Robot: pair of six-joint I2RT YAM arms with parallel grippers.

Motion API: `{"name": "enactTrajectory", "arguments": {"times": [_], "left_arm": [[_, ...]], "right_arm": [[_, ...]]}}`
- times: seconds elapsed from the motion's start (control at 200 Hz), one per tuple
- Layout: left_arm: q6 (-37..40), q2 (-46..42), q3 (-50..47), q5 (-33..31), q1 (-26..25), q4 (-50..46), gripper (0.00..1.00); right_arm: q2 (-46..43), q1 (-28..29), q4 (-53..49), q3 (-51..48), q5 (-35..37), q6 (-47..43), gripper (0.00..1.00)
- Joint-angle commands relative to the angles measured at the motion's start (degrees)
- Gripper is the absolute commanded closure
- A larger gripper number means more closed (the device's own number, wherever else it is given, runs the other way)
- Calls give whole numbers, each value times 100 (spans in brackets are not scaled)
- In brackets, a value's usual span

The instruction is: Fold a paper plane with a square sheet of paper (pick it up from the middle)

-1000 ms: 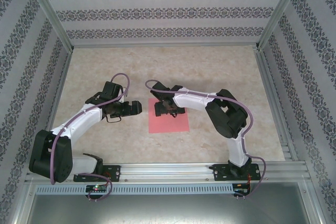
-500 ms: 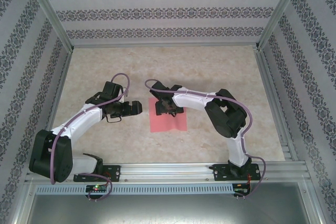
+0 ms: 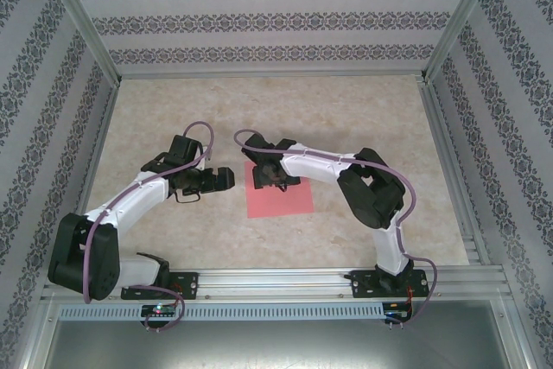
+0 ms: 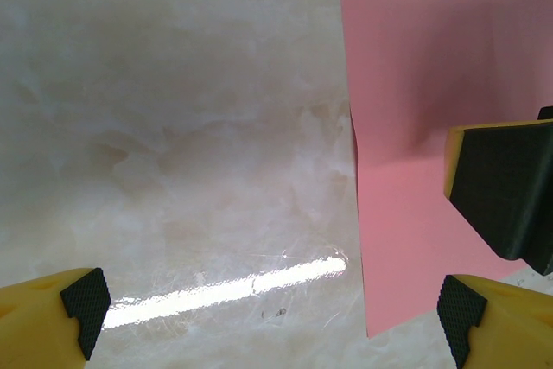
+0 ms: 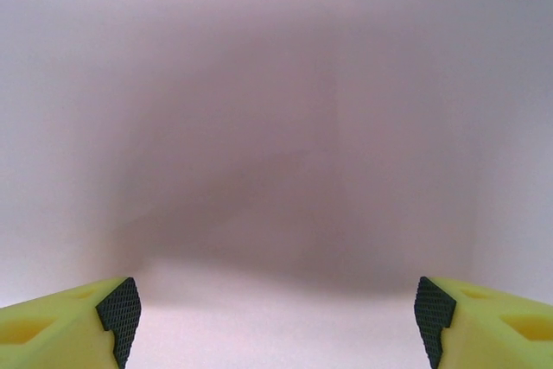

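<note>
The square sheet of paper (image 3: 281, 199) is salmon pink and lies flat on the marbled table, with a slight buckle near its far left part. My right gripper (image 3: 267, 175) hangs over that part, open, its fingertips (image 5: 119, 310) wide apart and low over the pink sheet (image 5: 276, 127). My left gripper (image 3: 226, 178) stands just left of the sheet, open with nothing between its fingers. In the left wrist view the sheet (image 4: 406, 84) fills the right side, with a black pad of the right gripper (image 4: 505, 192) on it. The paper plane is out of view.
The marbled tabletop (image 3: 173, 110) has metal rails along its left, right and near edges, with patterned walls beyond. Both arm bases sit on the near rail (image 3: 276, 281). A bright light streak (image 4: 225, 287) reflects on the table left of the sheet.
My right gripper has shifted a little to the left over the sheet. The sheet's near right corner has turned slightly. The left arm has stayed still.
</note>
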Motion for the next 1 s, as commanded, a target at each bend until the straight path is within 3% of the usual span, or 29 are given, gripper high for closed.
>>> {"name": "enactTrajectory", "arguments": {"times": [0.0, 0.594, 0.809, 0.994], "left_arm": [[-63, 32, -46, 71, 80, 105, 0], [-57, 69, -31, 86, 79, 84, 0], [-62, 82, -24, 98, 79, 76, 0], [-57, 92, -24, 97, 79, 73, 0]], "right_arm": [[29, 36, 11, -94, -39, 155, 16], [560, 14, 102, -173, -48, 214, 24], [520, 20, 50, -150, 72, 192, 30], [241, 18, 160, -208, 184, 140, 42]]}}
